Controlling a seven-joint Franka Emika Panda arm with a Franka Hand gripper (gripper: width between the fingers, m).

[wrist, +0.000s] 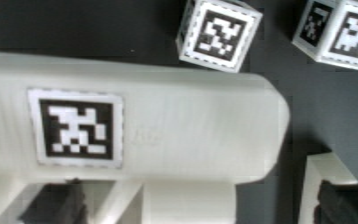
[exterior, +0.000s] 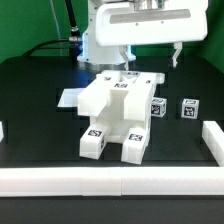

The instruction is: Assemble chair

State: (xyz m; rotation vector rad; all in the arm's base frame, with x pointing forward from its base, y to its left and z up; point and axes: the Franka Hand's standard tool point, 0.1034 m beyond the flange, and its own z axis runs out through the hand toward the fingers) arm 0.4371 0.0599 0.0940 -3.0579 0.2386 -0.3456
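Scene: a robot arm hangs over a black table (exterior: 40, 125) with a part-built white chair (exterior: 113, 118) at its middle.
Gripper: the gripper (exterior: 148, 52) stands wide and empty, with nothing between its jaws.
Chair: it sits just below the gripper and slightly nearer the exterior camera, untouched. It has a blocky body, and two tagged ends point forward.
Loose pieces: one small tagged block (exterior: 158, 107) stands just beside the chair. A second block (exterior: 189, 107) stands farther out on the same side. Both are lower than the gripper and apart from each other.
Step in hand: this looks like mid-assembly, between grips. The main body seems joined, and the gripper is poised above for the next pick (which piece it is aiming at cannot be told).
Next move: it likely calls for a straight descent with a jaw on either side of one piece. The gripper should then close squarely without nudging the chair body.
Exterior view only: it shows the whole layout, including the arm, the marker board (exterior: 72, 97) behind the chair, and the white border rails (exterior: 100, 182) at the table's edge.
Wrist view only: it shows a close look at a rounded chair part directly beneath the gripper. The part's square tag (wrist: 78, 125) is sharp, and the two blocks lie beyond it. The fingers themselves are not clear here.
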